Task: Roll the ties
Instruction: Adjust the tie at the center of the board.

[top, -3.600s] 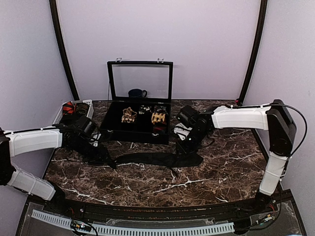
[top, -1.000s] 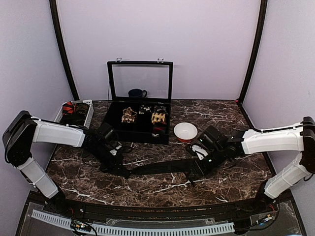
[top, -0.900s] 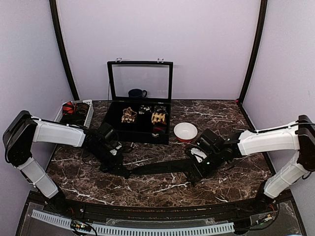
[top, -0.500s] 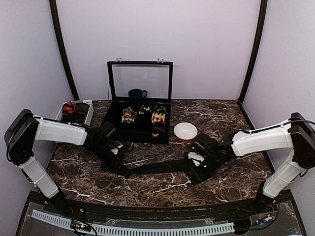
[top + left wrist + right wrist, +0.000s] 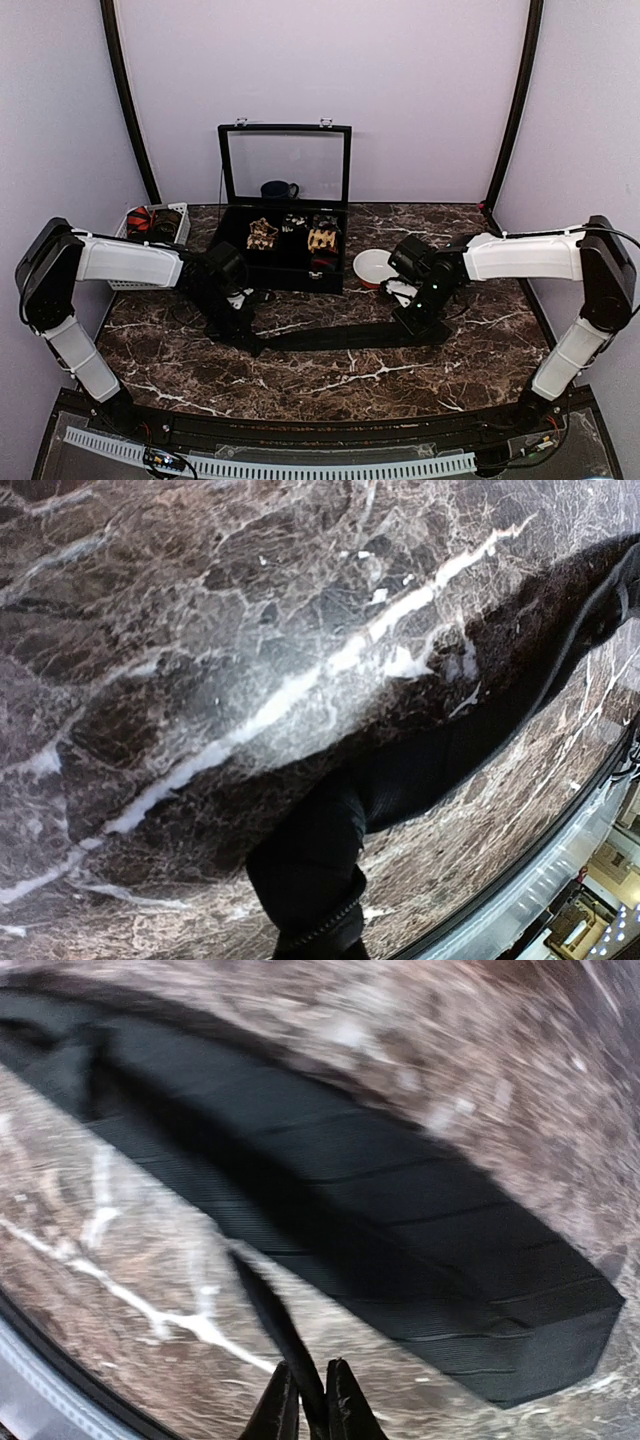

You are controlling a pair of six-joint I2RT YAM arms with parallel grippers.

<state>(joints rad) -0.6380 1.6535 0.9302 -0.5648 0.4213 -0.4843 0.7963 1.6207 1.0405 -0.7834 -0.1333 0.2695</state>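
Note:
A plain black tie [image 5: 340,338] lies stretched left to right across the marble table [image 5: 330,385]. My left gripper [image 5: 243,335] is shut on its narrow end. In the left wrist view the black fabric [image 5: 440,770] bunches where that gripper [image 5: 315,945] holds it, and the fingers themselves are hidden. My right gripper [image 5: 418,322] is at the wide end. In the right wrist view the broad ribbed blade [image 5: 400,1230] lies flat, and the gripper [image 5: 312,1410] is shut on a thin black fold of it.
An open black case [image 5: 285,262] with a raised glass lid stands at the back, with rolled ties [image 5: 262,234] in its compartments. A white bowl [image 5: 375,266] sits just behind my right gripper. A white basket [image 5: 150,225] with ties is at the back left.
The right gripper has shut on the tie's wide end and drawn it right and toward the back, so the tie lies straighter. The left gripper has stayed shut and shifted only slightly.

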